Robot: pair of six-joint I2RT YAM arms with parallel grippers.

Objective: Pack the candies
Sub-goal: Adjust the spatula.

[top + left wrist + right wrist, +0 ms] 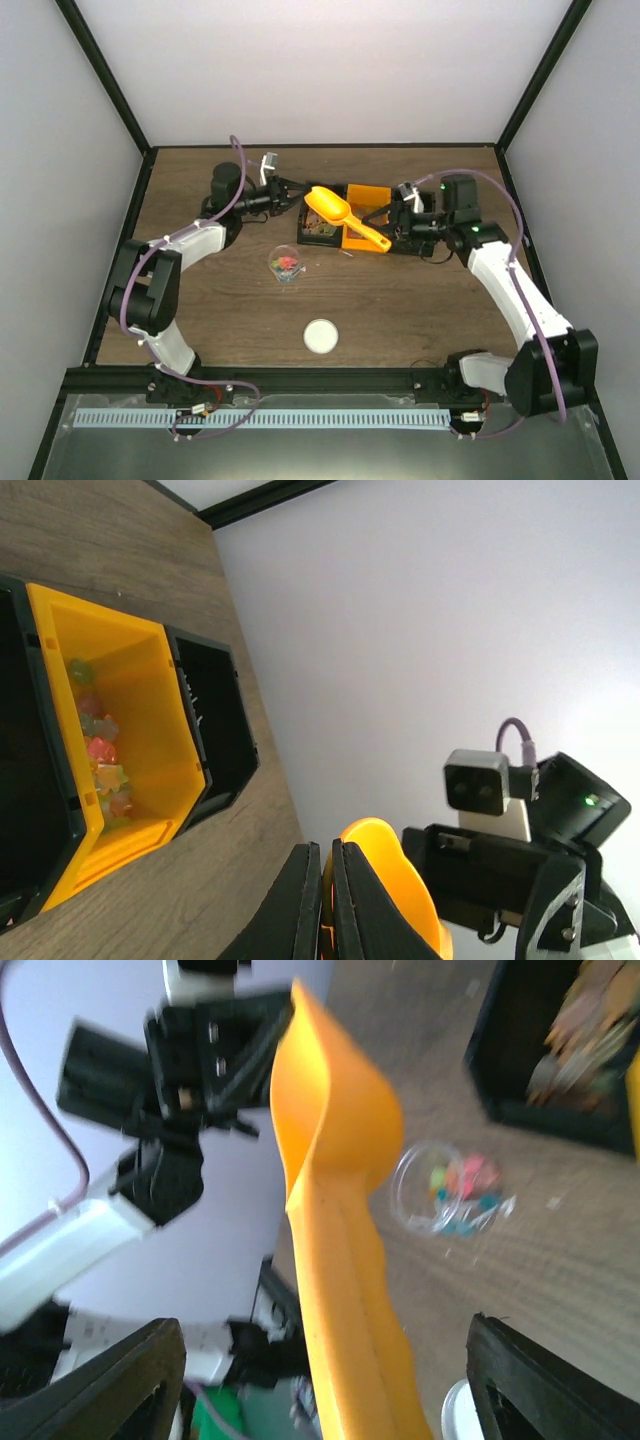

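While handing off above counter point(420, 300), past white lid point(321, 335) and clear cup point(274, 267) of candies point(288, 263): keep left claw point(299, 193) pinched on orange scoop point(335, 210) rim, close wide-spread right claw point(330, 1390) squarely on handle, then dip into candy-stocked yellow bin point(368, 193) beyond.

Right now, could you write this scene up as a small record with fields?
Left pincer: shut on the bowl rim of the orange scoop
Right pincer: open, jaws wide on either side of the scoop's handle
Clear cup: on the table, holding colourful candies
Yellow bin: gummies inside
White lid: flat on the table, apart from the cup
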